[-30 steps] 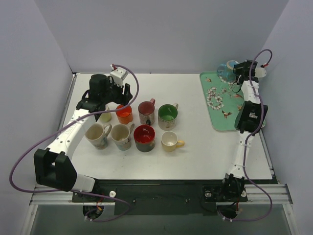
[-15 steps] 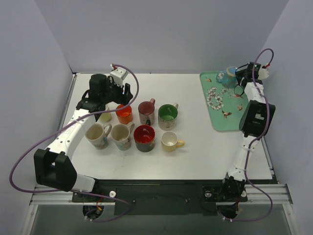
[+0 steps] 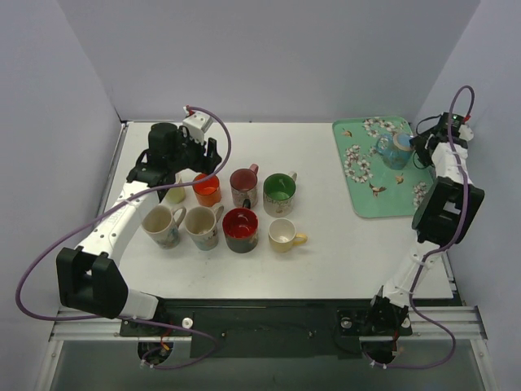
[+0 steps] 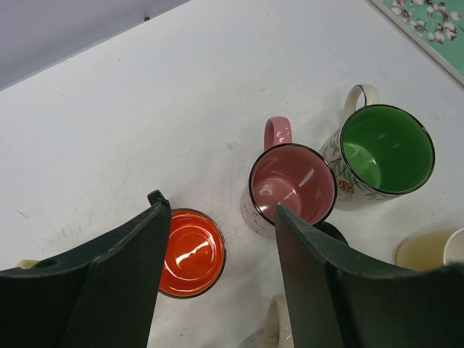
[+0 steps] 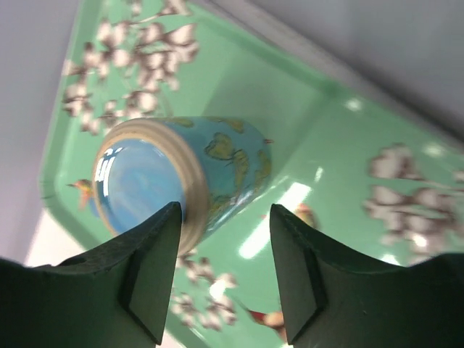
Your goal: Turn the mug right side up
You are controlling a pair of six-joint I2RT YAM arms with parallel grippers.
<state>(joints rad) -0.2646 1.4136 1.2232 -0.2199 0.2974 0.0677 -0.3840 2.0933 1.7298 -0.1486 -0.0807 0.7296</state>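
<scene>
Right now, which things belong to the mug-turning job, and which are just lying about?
Job: blue mug, green tray beneath it, right gripper.

Lying about: orange cup, pink mug, green-lined mug, red mug, yellow mug, two cream mugs, left gripper.

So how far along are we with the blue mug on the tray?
Not done yet: the blue mug lies on its side on the green tray. In hand: nothing; the right gripper is beside it, jaws apart. Left: grip it, turn it upright, then withdraw.
</scene>
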